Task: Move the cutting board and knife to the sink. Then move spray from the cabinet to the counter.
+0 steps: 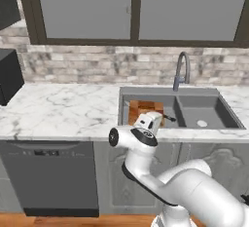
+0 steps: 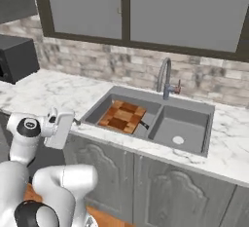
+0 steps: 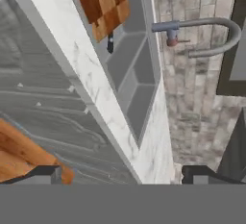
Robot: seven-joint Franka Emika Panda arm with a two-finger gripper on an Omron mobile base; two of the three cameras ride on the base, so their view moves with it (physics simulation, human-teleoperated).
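- The cutting board (image 2: 121, 116) lies in the left basin of the sink (image 2: 194, 105), ahead of and beyond the gripper (image 2: 61, 128), well apart from it. It reads as stiff, flat wood with some weight; it would be taken by an edge, since its face offers nothing to pinch.
- The knife (image 3: 110, 42) shows as a slim dark handle poking out past the board's near corner, further from the hand than the counter's edge. The blade is hidden, so I cannot tell how it lies. Judged: light, rigid, slippery steel; the handle is the safe place to take it.
- The first half of the task looks done; the spray and its cabinet are what remain.
- The gripper hangs in front of the counter (image 1: 63, 109), about level with its thick marble lip and just outside the base doors (image 2: 160, 182), with its jaws spread wide and nothing between them.
- The faucet (image 2: 166, 77) stands behind the sink, far from the hand, against the brick wall (image 1: 97, 63).
- A spray bottle would likely be light and smooth-sided; a grasp round its body rather than the trigger seems wise.
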